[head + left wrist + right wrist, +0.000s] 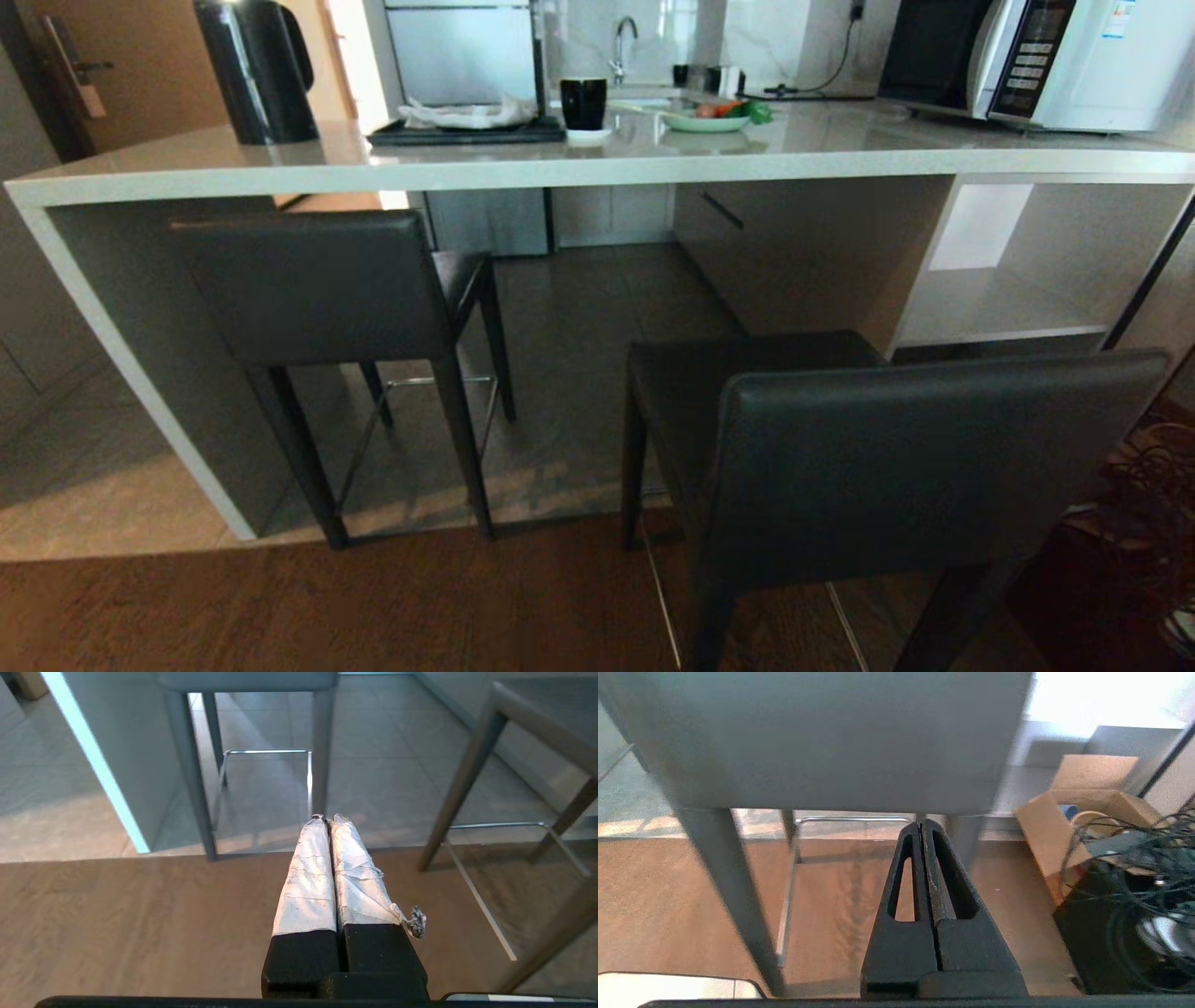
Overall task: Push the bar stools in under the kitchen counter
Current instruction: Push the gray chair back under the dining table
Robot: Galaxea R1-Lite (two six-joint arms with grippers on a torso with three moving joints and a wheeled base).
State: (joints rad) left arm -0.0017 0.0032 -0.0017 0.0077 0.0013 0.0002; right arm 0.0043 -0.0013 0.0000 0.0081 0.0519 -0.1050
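Note:
Two dark grey bar stools face the kitchen counter (373, 173). The left stool (322, 280) has its seat under the worktop, with its backrest just below the counter's edge. The right stool (924, 457) stands nearer to me, out from the counter, on the wood floor. Neither gripper shows in the head view. My left gripper (327, 817) is shut and empty, low over the wood floor, pointing at the left stool's legs (320, 751). My right gripper (921, 822) is shut and empty, just behind and below the right stool's backrest (822, 737).
On the worktop are a black kettle (257, 70), a tray (467, 131), a black mug (583, 101), a plate of vegetables (709, 117) and a microwave (1036, 56). An open shelf unit (1008, 299) sits under the counter's right end. Cardboard boxes (1083, 807) and tangled cables (1134, 858) lie to the right.

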